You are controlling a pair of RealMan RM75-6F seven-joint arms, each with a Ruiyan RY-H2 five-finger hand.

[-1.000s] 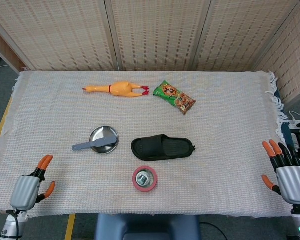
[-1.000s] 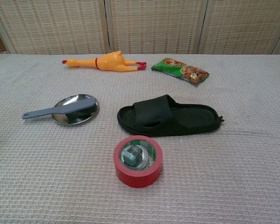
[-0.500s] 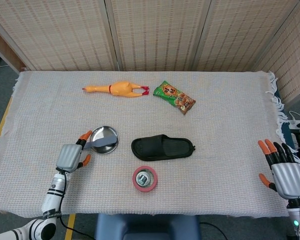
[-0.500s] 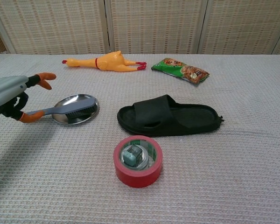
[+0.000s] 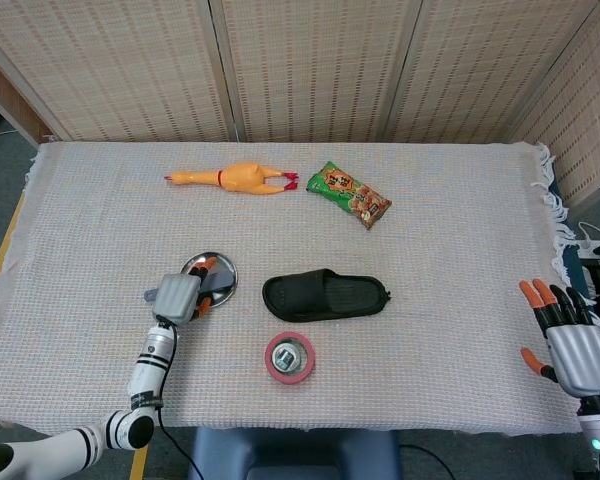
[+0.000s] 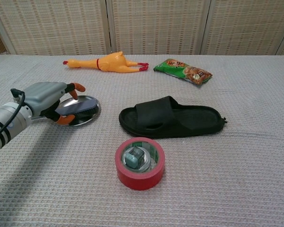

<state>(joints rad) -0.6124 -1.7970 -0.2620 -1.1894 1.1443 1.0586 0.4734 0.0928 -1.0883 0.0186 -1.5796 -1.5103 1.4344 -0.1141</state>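
Our left hand (image 6: 47, 99) sits over the brush (image 6: 78, 109) handle, fingers open on either side of it, not yet closed; the brush lies on the plate (image 6: 87, 101), unlifted. Our right hand (image 5: 572, 340) hangs off the table's right edge, fingers spread, holding nothing. Slipper (image 6: 173, 118) and tape (image 6: 139, 163) lie near; open cloth (image 6: 38, 179) to the left.

Far back on the table cloth (image 5: 460, 200), a yellow rubber chicken (image 5: 236, 178) lying on its side, with a green snack bag (image 5: 349, 194) just beside its red feet. Nearer the middle, a black slipper (image 5: 326, 295) lying flat. In front of that, near but apart, a red tape roll (image 5: 290, 357) lying flat with a small greenish thing inside its ring. Behind everything, woven screens (image 5: 310, 65).
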